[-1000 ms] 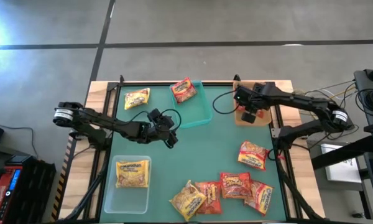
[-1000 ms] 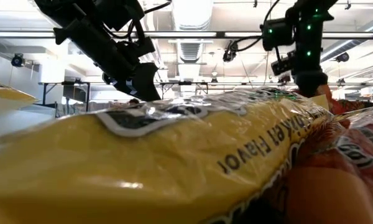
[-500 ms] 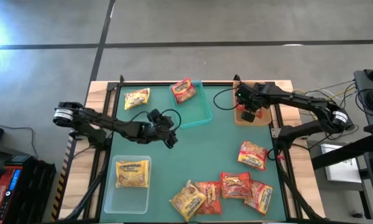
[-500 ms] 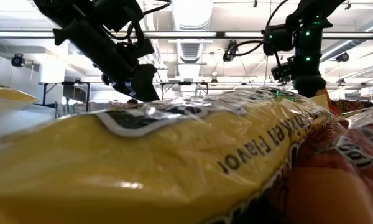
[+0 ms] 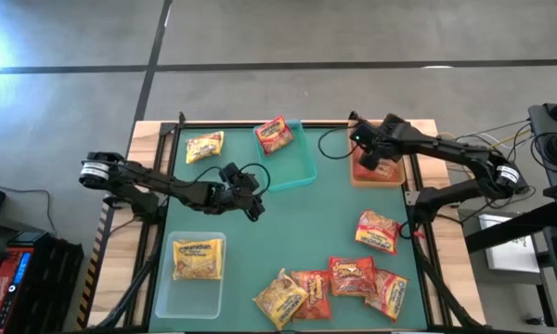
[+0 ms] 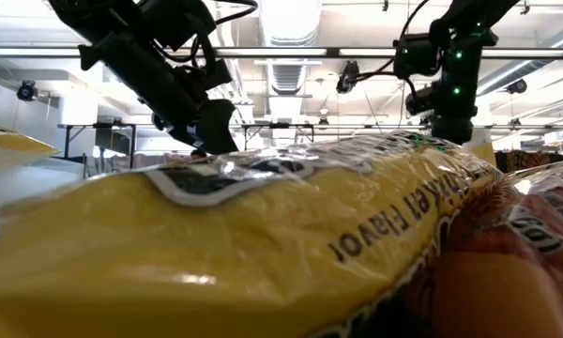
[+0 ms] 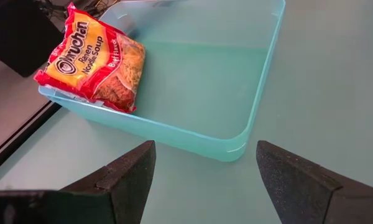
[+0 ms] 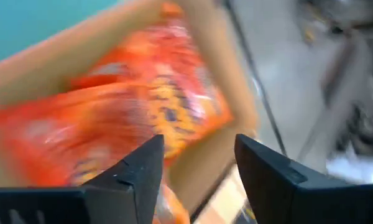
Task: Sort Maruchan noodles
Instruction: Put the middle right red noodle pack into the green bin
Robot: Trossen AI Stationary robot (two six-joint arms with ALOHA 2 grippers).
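Observation:
Several Maruchan packets [image 5: 351,276], red, orange and one yellow, lie clustered by the table's near edge, and another [image 5: 376,230] lies apart toward the right. One yellow packet [image 5: 197,258] lies in the clear bin [image 5: 172,292]. Another yellow one [image 5: 204,147] lies flat on the table near the far-left corner. A red packet [image 7: 93,59] leans on the teal bin's [image 7: 261,93] far-left rim. An orange packet [image 8: 143,106] lies in the tan bin [image 5: 395,172]. My left gripper [image 7: 205,180] hovers open beside the teal bin's near side. My right gripper [image 8: 199,168] is open above the tan bin.
A yellow packet [image 6: 263,244] close to the low camera blocks most of that view. Bare green table lies in the middle between the bins and the near cluster. My right gripper's cable loops in the air beside the tan bin.
My right gripper has shifted a little toward the table's far edge above the tan bin, and the orange packet under it now shows. My left arm has kept still.

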